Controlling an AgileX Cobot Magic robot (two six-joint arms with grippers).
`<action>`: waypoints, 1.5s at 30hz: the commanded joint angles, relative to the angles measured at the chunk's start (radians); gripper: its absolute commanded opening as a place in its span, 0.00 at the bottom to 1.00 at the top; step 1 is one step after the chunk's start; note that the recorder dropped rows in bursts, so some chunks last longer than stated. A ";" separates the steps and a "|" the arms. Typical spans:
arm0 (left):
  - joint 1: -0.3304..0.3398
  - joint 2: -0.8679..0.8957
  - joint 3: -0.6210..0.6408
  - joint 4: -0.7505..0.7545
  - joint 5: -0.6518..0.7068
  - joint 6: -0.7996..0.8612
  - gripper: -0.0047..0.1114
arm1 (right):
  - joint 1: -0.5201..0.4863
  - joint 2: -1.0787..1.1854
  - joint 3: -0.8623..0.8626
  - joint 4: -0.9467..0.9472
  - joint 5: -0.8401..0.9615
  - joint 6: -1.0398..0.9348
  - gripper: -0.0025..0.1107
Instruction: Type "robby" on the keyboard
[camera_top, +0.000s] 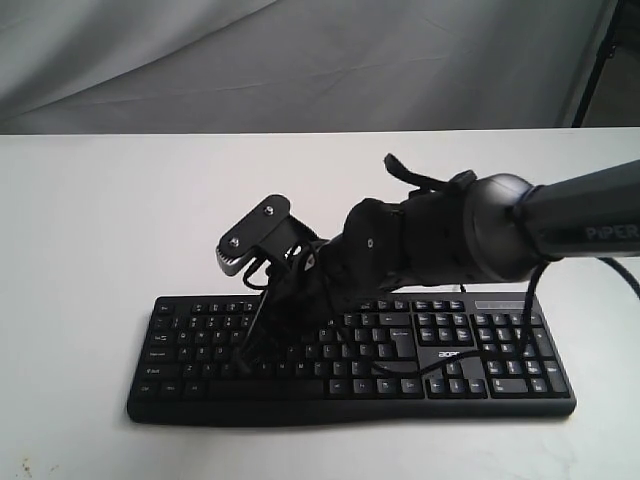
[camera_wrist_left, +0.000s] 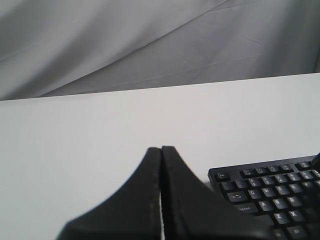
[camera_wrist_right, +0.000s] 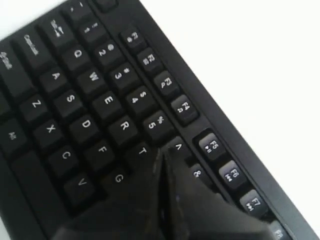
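Observation:
The black keyboard (camera_top: 480, 385) lies on the white table (camera_top: 120, 210), with its number pad on the right in the exterior view. My right arm reaches across it to its left half. The right gripper (camera_top: 247, 362) is shut and empty, pointing down at the letter keys. In the right wrist view its tips (camera_wrist_right: 162, 151) sit just past the T key, beside the 6 key, over the keyboard (camera_wrist_right: 100, 100). Whether they touch a key I cannot tell. My left gripper (camera_wrist_left: 161, 148) is shut with nothing in it, above bare table beside the keyboard's Esc corner (camera_wrist_left: 270, 195).
A grey cloth backdrop (camera_top: 300, 60) hangs behind the table. A black stand leg (camera_top: 600, 60) rises at the far right. A thin black cable (camera_top: 420, 368) from the right arm droops over the keys.

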 joint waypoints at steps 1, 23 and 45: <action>-0.006 -0.003 0.004 0.005 -0.007 -0.003 0.04 | -0.005 -0.090 0.050 -0.028 -0.014 0.000 0.02; -0.006 -0.003 0.004 0.005 -0.007 -0.003 0.04 | -0.001 -1.154 0.743 0.325 -0.479 -0.017 0.02; -0.006 -0.003 0.004 0.005 -0.007 -0.003 0.04 | -0.313 -1.655 1.029 0.354 -0.403 -0.024 0.02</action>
